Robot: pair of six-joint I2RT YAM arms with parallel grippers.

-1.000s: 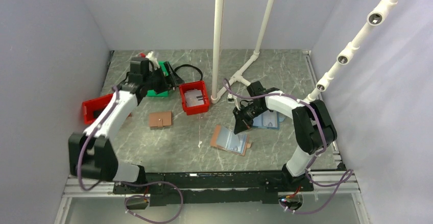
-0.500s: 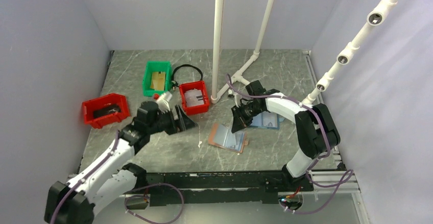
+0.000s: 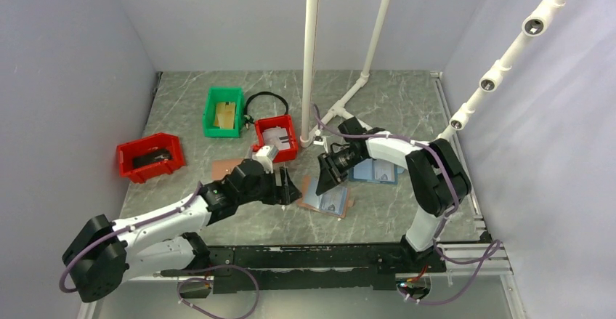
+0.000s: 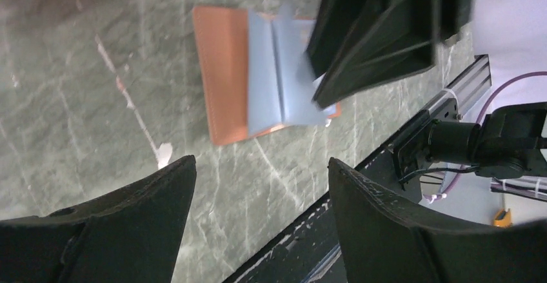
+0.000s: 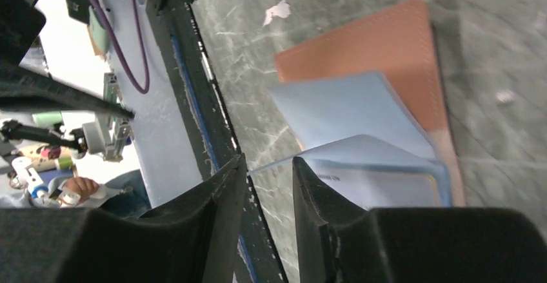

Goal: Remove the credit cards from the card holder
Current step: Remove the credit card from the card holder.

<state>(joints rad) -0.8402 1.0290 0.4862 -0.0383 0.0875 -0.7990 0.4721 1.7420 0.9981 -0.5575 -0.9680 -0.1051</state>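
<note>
The right tool (image 5: pixel 269 162) has its two fingers drawn close, with only a narrow slot between them. The edge of a lifted light blue leaf runs into that slot. Whether the fingers actually pinch the leaf or only bracket it, I cannot tell.

That leaf belongs to the card holder (image 4: pixel 222 70), which lies open on the bench (image 3: pixel 407 108), brown outside down and blue inside up. Under the raised leaf, on the half nearest the right tool, a pale credit card (image 5: pixel 380 189) with small print sits tucked in the holder. No card lies loose beside the holder, so I judge none is out yet.

The left tool (image 4: pixel 261 167) has its fingers spread wide and holds nothing. It hangs just beside the holder's brown half without touching it, and the holder lies straight ahead through the gap. Seen from above, the open holder stretches roughly across from one arm's side to the other, slightly skewed, with the left tool at one end and the right tool over its far edge. The right arm is the nearer and is already on it. The left could pin the brown half or reach the card.

Beyond the holder on the right arm's side lies an all-blue holder (image 3: pixel 378 172), and farther back stands a red bin (image 3: pixel 277 155).
</note>
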